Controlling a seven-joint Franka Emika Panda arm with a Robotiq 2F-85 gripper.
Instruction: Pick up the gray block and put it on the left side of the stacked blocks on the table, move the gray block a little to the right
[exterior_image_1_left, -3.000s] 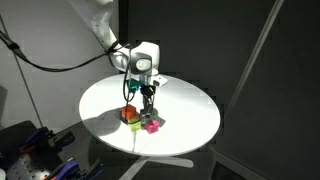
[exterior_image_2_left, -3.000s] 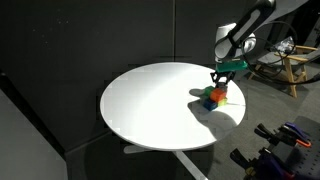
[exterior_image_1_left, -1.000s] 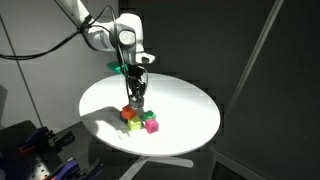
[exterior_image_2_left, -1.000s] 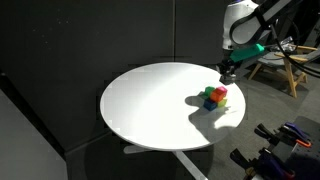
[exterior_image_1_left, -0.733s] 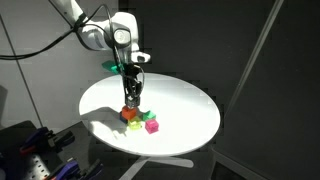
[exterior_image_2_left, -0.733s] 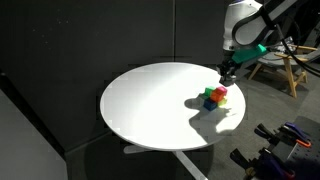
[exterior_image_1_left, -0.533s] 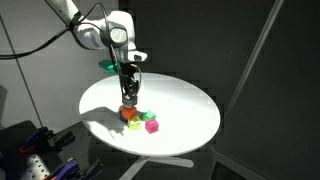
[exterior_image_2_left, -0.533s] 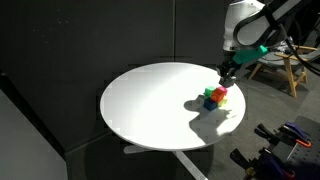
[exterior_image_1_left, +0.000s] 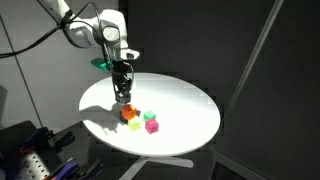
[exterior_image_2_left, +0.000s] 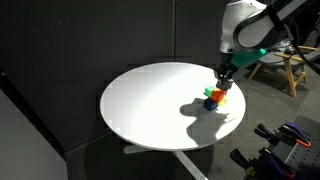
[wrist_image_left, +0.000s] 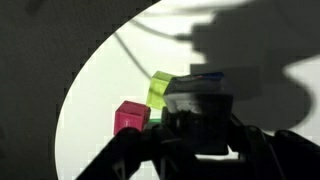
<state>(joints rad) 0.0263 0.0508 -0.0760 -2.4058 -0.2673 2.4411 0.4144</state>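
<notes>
Exterior views, left to right:
- Arm (exterior_image_1_left: 85, 30), white glossy shell, enters from upper left. Gripper (exterior_image_1_left: 122, 97) points straight down over the left part of the round table (exterior_image_1_left: 190, 110), which has a matte white top.
- A small dark piece sits at the gripper tips, clear of the tabletop. It is too small here to make out shape or colour.
- Just right of the gripper and below it is a cluster of cubes with smooth, hard-looking faces. The orange block (exterior_image_1_left: 130, 115) is nearest the gripper. The green block (exterior_image_1_left: 150, 115) is beside it, and the magenta block (exterior_image_1_left: 152, 126) is in front of the green one.
- From the opposite side, the same table (exterior_image_2_left: 150, 100) shows the stacked blocks (exterior_image_2_left: 213, 98) near its right rim. The gripper (exterior_image_2_left: 221, 80) hangs just above them and its shadow falls across the top.

Wrist view, left to right:
- The magenta block (wrist_image_left: 130, 117) is lowest on the left. A yellow-green block (wrist_image_left: 160, 88) touches its upper right corner.
- The gray block (wrist_image_left: 195, 100) is in the centre, dull and flat-faced, a little wider than tall. Its long edge runs across the frame, from finger to finger.
- The claw (wrist_image_left: 200, 120) is clamped on the gray block, with a black finger (wrist_image_left: 255, 140) pressed against each side. The block is carried off the table, beside the cluster.
</notes>
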